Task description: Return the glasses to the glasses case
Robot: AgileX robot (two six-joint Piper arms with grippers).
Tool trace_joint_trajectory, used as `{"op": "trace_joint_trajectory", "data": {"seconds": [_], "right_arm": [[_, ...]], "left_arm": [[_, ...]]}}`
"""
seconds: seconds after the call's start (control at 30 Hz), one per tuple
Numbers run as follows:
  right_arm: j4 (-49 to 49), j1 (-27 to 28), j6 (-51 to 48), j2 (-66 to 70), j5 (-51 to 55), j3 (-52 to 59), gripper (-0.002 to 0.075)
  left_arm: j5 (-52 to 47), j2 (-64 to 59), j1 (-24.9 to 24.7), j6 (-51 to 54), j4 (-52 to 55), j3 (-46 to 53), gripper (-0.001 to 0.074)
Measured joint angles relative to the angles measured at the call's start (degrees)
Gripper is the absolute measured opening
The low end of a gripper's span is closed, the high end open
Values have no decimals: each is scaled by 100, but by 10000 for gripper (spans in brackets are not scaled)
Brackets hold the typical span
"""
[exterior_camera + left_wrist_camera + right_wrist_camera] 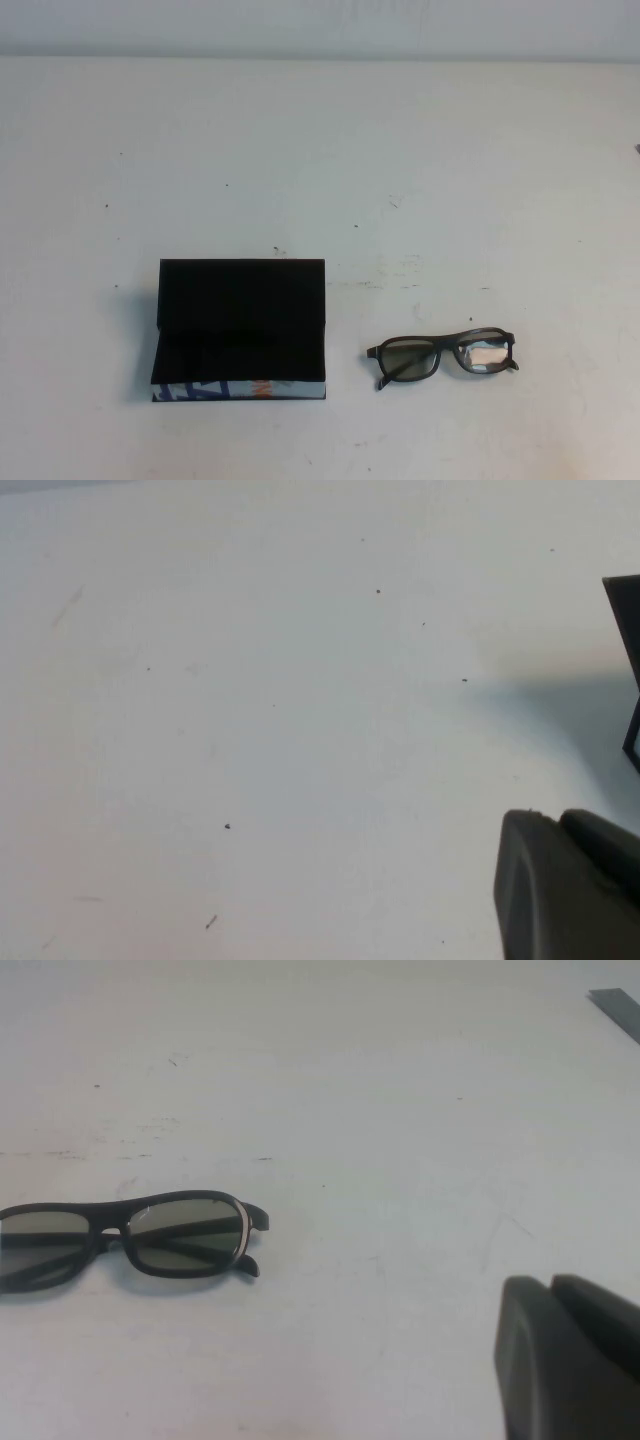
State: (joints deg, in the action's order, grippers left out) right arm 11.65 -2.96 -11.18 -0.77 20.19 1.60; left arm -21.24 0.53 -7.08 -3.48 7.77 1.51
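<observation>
Glasses [443,356] lie folded on the table [400,150], right of the open case [240,330]. Left gripper [575,885] hovers beside the case, right gripper [570,1355] near the glasses; both are shut on nothing.

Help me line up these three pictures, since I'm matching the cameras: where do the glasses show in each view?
High view: the glasses lie on the white table, right of the open glasses case and apart from it.
Left wrist view: not in it; only a sliver of the case at the edge, beside the left gripper.
Right wrist view: the glasses at the edge; right gripper in the corner.
Shared landmark: the speckled white table.
</observation>
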Motion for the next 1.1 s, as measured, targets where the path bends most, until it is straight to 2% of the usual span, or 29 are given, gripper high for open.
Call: {"op": "trace_joint_trajectory", "data": {"seconds": [0.77,0.93,1.1], "right_arm": [[79,0,0,0,0,0,-13],[1367,0,0,0,-666,0,-13],[3696,0,0,0,-1796,0,-13]], "left_arm": [[0,0,0,0,0,0,-1],[0,0,0,0,0,0,-1],[0,0,0,0,0,0,-1]]}}
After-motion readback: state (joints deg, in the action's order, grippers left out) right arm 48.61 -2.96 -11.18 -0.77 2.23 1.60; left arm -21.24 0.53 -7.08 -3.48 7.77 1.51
